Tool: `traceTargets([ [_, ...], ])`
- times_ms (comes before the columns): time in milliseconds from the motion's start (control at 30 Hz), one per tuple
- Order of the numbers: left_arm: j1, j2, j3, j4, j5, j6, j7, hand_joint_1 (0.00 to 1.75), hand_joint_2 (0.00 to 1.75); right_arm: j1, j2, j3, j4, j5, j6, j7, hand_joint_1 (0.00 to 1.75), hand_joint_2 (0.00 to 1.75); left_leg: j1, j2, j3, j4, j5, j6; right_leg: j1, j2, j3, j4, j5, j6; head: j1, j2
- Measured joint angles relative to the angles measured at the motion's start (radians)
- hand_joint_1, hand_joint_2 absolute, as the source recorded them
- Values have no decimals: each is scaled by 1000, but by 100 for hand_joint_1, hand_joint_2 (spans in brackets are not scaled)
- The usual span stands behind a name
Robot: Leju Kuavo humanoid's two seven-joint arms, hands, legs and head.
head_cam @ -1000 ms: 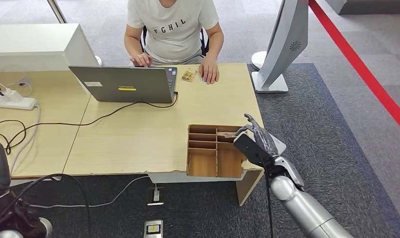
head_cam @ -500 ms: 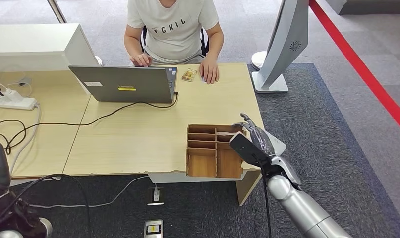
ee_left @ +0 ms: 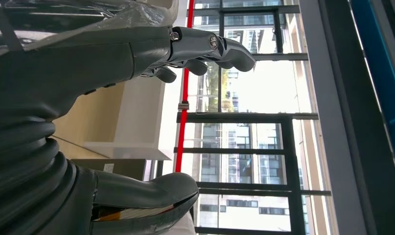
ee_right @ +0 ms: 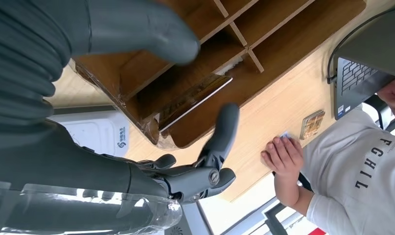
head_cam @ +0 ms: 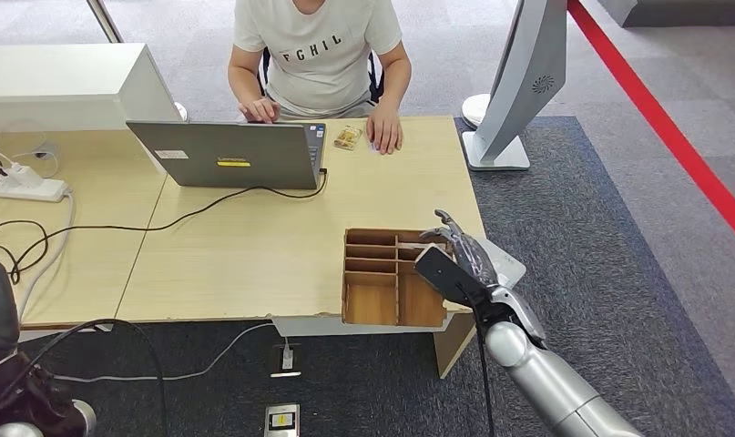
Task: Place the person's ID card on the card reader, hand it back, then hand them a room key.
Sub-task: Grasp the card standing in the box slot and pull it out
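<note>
Right hand (head_cam: pixel 461 253) hovering over wooden divider box (head_cam: pixel 395 279), fingers (ee_right: pixel 220 134) spread wide, holding nothing. One card (ee_right: pixel 195 100) lying in box. Left hand (ee_left: pixel 87 122) hanging, fingers apart, empty.

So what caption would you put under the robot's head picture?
Robot's open right hand reaching over a wooden organizer on the desk.

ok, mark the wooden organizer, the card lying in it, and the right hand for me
wooden organizer (head_cam: pixel 371 299), head view, floor of its large near compartment
card (ee_right: pixel 195 100), right wrist view, middle of its face, lying tilted in a compartment
right hand (head_cam: pixel 462 259), head view, back of the hand, over the organizer's right end
</note>
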Motion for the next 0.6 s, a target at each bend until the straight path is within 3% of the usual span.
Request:
traceTargets([
  [133, 1, 0, 0, 0, -4, 0, 0, 0, 175, -5, 5, 1, 7, 0, 1, -5, 39, 175, 0, 0, 0, 0, 0, 0, 0, 0, 0, 0, 0, 0, 0, 0],
  [233, 2, 0, 0, 0, -6, 0, 0, 0, 175, -9, 9, 2, 11, 0, 1, -6, 58, 175, 0, 0, 0, 0, 0, 0, 0, 0, 0, 0, 0, 0, 0, 0],
  [300, 3, 0, 0, 0, -6, 0, 0, 0, 175, -11, 12, 3, 15, 0, 1, -6, 87, 175, 0, 0, 0, 0, 0, 0, 0, 0, 0, 0, 0, 0, 0, 0],
  [367, 4, 0, 0, 0, -6, 0, 0, 0, 175, -12, 13, 3, 18, 0, 1, -6, 132, 175, 0, 0, 0, 0, 0, 0, 0, 0, 0, 0, 0, 0, 0, 0],
  [433, 4, 0, 0, 0, -6, 0, 0, 0, 175, -12, 14, 3, 18, 0, 1, -7, 164, 175, 0, 0, 0, 0, 0, 0, 0, 0, 0, 0, 0, 0, 0, 0],
  [600, 5, 0, 0, 0, -5, 0, 0, 0, 175, -12, 17, 3, 23, -1, 1, -11, 175, 175, 0, 0, 0, 0, 0, 0, 0, 0, 0, 0, 0, 0, 0, 0],
])
